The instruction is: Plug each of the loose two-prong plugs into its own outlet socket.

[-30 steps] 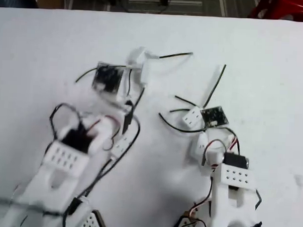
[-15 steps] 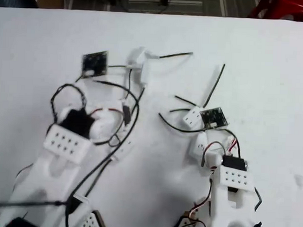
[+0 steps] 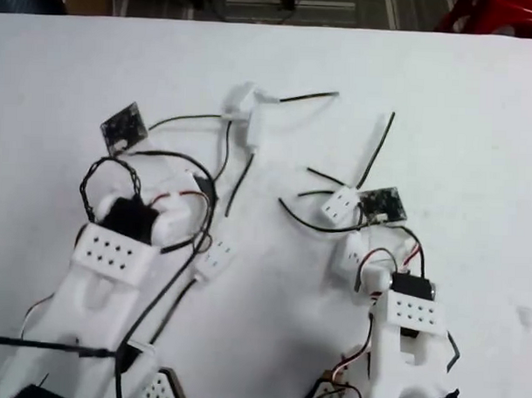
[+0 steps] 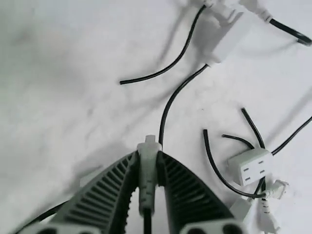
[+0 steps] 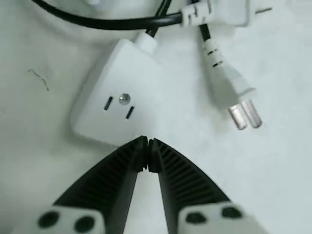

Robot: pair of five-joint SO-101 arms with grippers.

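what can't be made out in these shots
Left wrist view: the plug clamped in the left gripper shows no prongs; the fingers cover its sides.
Right wrist view: the right gripper overlaps the socket's near edge, so whether they touch or stand apart cannot be told.
Right wrist view: the far plug is cut off by the picture's edge.

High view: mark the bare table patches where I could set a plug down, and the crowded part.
Free: the far strip of the table behind the white adapter; the right side beyond the socket block. Crowded: the middle, where black cords run between adapter, socket block and the arms.
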